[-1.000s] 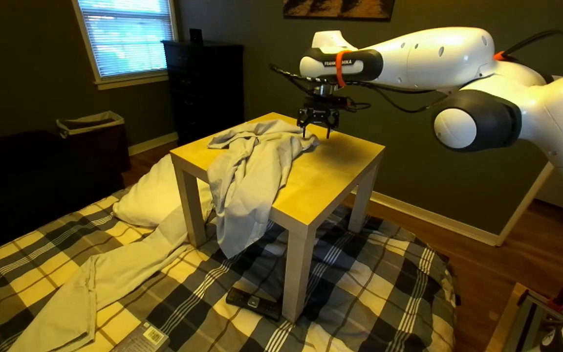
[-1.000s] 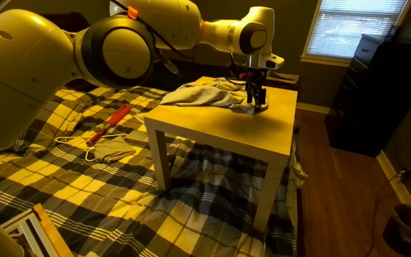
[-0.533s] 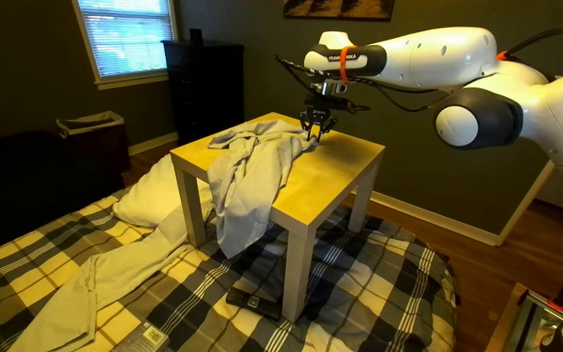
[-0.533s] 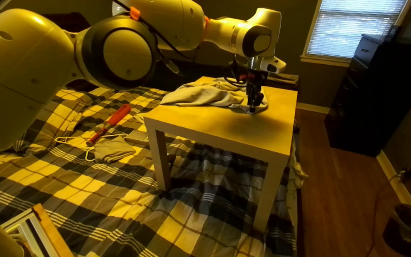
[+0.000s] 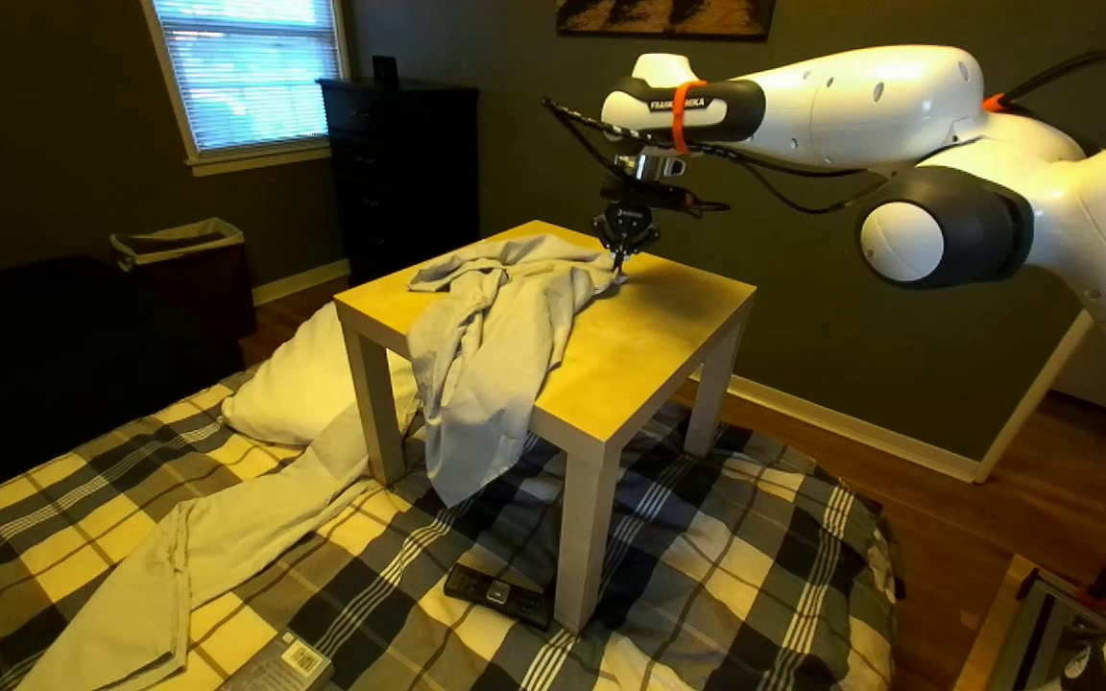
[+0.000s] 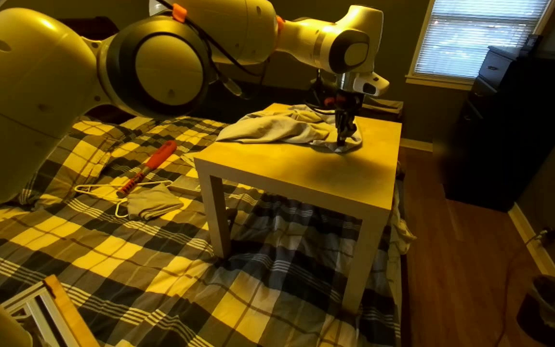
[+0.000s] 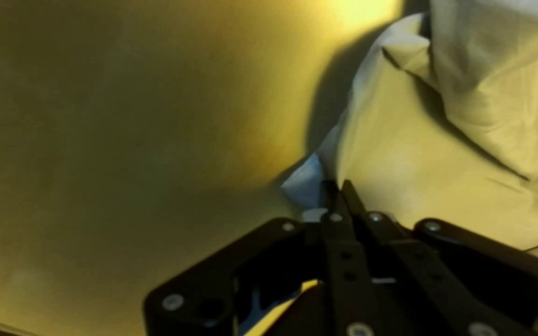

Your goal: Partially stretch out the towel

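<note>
The table (image 5: 654, 350) is standing upright, its flat yellow top carrying the towel (image 5: 515, 307). The towel is lying rumpled, bunching into folds and ridges. In an exterior view, one end (image 5: 476, 451) is hanging over the table's edge and tapering to a point well below the top. In the wrist view, its border (image 7: 367, 93) is curving across the yellow surface and casting a dark shadow (image 7: 325, 105). In both exterior views, yellow is showing beside the folds.

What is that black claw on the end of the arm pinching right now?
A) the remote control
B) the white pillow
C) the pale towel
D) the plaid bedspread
C: in the wrist view, the gripper is closed and the towel shows on both sides of its tips.
</note>
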Available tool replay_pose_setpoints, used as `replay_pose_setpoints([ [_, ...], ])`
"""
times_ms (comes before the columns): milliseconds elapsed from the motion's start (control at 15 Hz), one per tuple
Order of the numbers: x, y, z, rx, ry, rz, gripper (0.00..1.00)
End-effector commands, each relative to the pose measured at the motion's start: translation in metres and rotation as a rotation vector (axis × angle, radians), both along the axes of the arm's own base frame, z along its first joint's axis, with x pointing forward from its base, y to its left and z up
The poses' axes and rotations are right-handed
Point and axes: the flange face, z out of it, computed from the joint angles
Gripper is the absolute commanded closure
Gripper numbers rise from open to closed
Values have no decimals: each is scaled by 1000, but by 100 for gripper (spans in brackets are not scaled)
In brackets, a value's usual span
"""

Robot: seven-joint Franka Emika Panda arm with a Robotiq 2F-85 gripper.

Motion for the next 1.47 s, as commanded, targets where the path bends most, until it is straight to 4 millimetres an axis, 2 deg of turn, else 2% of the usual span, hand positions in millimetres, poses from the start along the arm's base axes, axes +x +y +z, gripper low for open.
replay_pose_setpoints([
  [0,-14,-11,-2,-77,71,-25,100],
  [333,-34,-49,-8,-333,166,-104,100],
  [800,-70,-89,-25,-448,301,-180,100],
  [1067,-90,-103,-33,-461,373,-225,100],
  [1400,-102,-108,-33,-511,419,-242,100],
])
